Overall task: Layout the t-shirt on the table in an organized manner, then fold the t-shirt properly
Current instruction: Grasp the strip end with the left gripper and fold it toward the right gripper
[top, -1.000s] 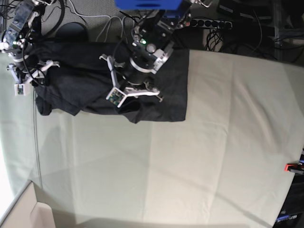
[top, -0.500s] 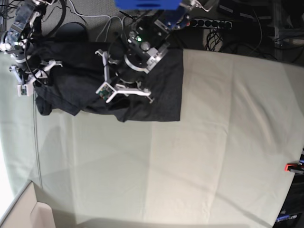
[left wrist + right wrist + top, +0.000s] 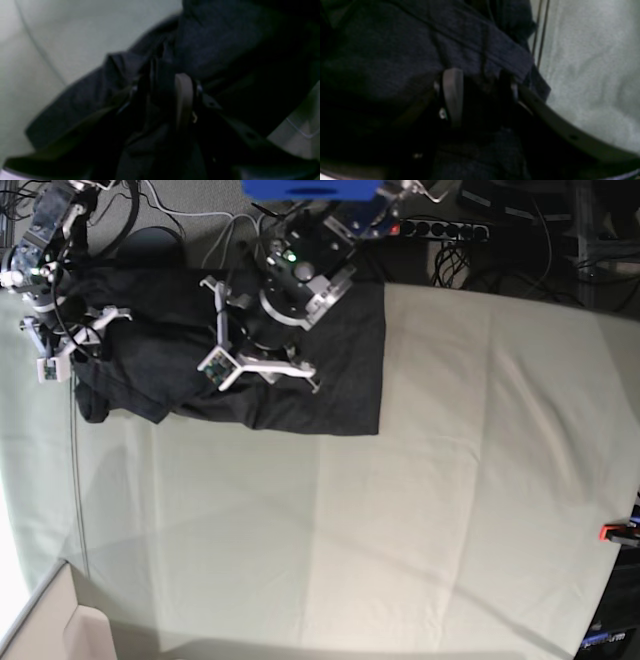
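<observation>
My right pincer [image 3: 480, 97] stands half-open at the shirt on the tabletop [image 3: 450, 480]; whether my left pincer [image 3: 162, 100] grips, I cannot tell.

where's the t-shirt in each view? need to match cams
Base: charcoal-black fabric t-shirt bunched top left, under both arms.
Left wrist: fills centre and right.
Right wrist: fills left and centre.
Shared landmark: pale grey-green cloth table, at left wrist's upper left, right wrist's right.

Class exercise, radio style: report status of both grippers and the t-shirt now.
Left gripper down in the t-shirt, grip unclear. Right gripper at its bunched edge, grip unclear. T-shirt crumpled at the table far corner. Nothing else on the table.
</observation>
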Controlling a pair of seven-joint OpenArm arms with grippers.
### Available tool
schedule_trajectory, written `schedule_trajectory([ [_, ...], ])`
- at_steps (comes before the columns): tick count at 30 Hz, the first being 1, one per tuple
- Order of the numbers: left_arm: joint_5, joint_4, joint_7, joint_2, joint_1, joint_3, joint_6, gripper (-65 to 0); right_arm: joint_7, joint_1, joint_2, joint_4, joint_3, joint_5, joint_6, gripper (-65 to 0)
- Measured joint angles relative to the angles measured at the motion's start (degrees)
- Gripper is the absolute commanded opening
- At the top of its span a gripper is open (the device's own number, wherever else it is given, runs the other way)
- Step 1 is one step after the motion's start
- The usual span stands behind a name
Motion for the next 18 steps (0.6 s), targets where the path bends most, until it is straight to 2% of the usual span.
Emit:
schedule_trajectory([
  [6, -0.5, 4.7, -0.2, -2.8, 0.9, -0.8, 0.9, -45.5, -0.2, 0.0, -0.1, 0.0, 0.0, 0.0, 0.0, -40.6],
  [12, -0.5, 3.0, 0.3, -3.3, 4.5, -7.8, -0.2, -44.8, -0.2, -0.1, -0.2, 0.1, 0.0, 0.0, 0.0, -40.6],
  [15, -4.6, 3.1, 0.0, -3.4, 3.7, -9.1, 0.5, -35.9, -0.2, -0.1, -0.1, 0.0, 0.0, 0.0, 0.0, -40.6],
  [18, -11.6, 3.2, -0.5, -5.0, 3.8, -8.8, 0.1, -21.9, -0.2, -0.1, -0.2, 0.0, 0.0, 0.0, 0.0, -40.6],
])
